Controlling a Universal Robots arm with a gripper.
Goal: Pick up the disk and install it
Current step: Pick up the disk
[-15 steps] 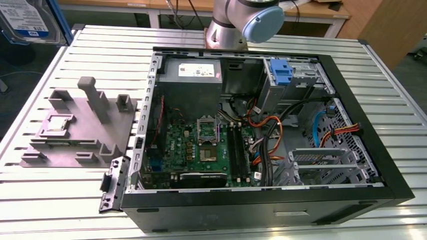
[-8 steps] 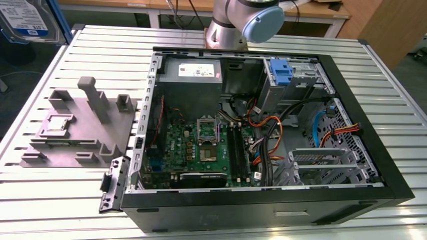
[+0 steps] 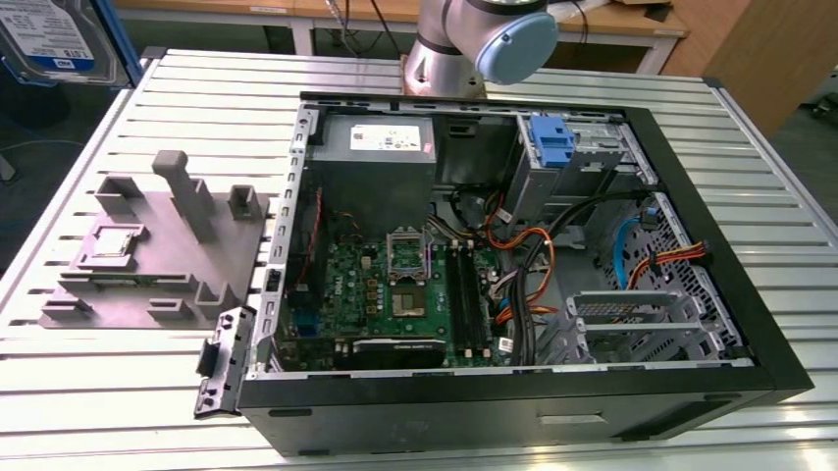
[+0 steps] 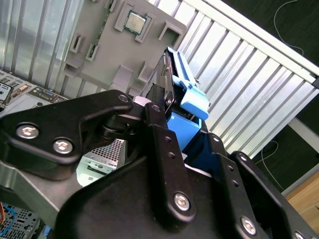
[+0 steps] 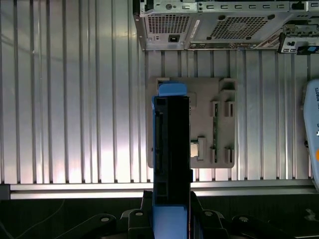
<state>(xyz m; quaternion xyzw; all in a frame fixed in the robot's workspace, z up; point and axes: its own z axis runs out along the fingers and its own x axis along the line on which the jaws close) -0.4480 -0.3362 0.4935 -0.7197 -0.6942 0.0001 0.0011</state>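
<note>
The disk (image 3: 53, 39) hangs high at the exterior view's far left, above the table, its white-and-blue label facing the camera. In both wrist views I see it edge-on: a dark slab (image 5: 172, 149) with its blue carrier frame (image 4: 192, 99) round the edge. My gripper (image 5: 172, 201) is shut on the disk, one black finger (image 4: 159, 129) pressed against its flat side. Far below the held disk lies the grey fixture plate (image 5: 209, 124).
The open computer case (image 3: 733, 324) lies on the slatted metal table (image 3: 131, 392), with a metal drive cage (image 3: 629, 314) and a blue bracket (image 3: 556, 147) inside. The fixture plate (image 3: 157, 245) holds a small square chip (image 3: 116, 240). The arm's base (image 3: 452, 59) stands behind the case.
</note>
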